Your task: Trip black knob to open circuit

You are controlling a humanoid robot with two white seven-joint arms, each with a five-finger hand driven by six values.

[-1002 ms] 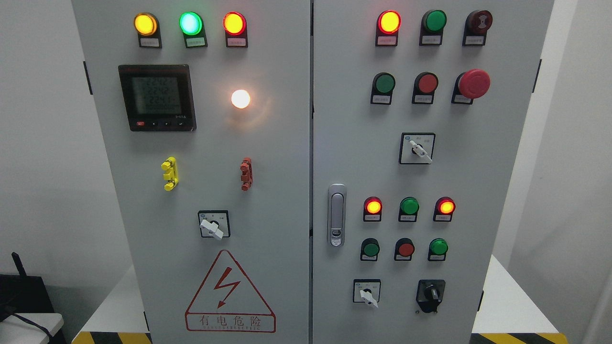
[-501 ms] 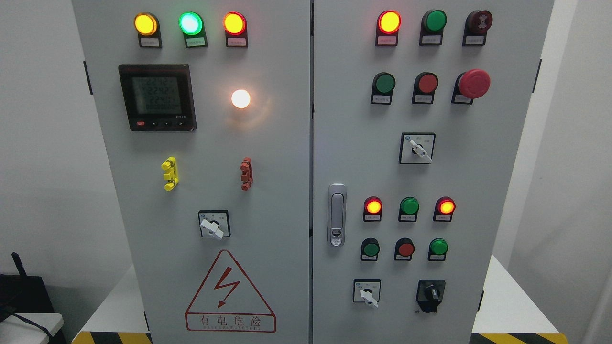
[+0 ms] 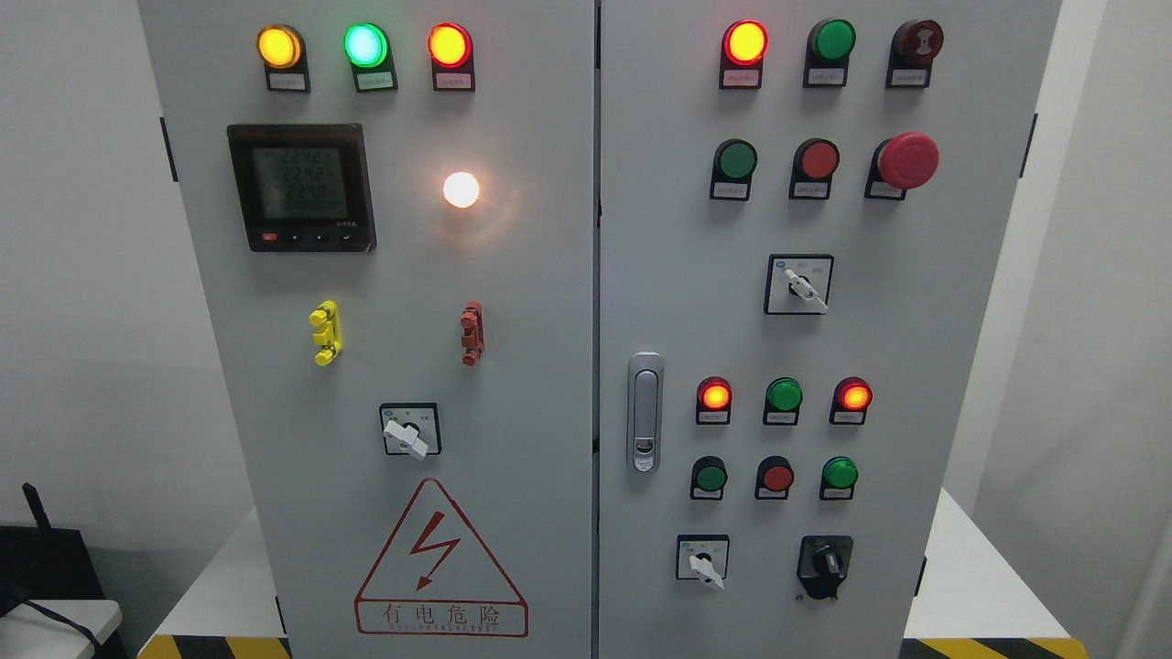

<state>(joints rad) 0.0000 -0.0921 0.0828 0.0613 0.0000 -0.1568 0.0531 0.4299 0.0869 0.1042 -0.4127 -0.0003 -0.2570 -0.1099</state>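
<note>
The black knob (image 3: 825, 565) sits at the lower right of the grey cabinet's right door (image 3: 668, 275), its handle standing roughly upright. To its left is a white selector switch (image 3: 703, 560). Above them are a row of small push buttons (image 3: 776, 476) and lit indicator lamps (image 3: 785, 395). Neither of my hands or arms shows anywhere in the head view.
The left door carries a digital meter (image 3: 301, 187), a white selector (image 3: 408, 431), yellow (image 3: 326, 332) and red (image 3: 472, 332) clips and a warning triangle (image 3: 440, 563). A silver door latch (image 3: 645, 412) and red mushroom stop button (image 3: 906, 161) are on the right door.
Only the digits on the meter flicker; nothing else has moved.
</note>
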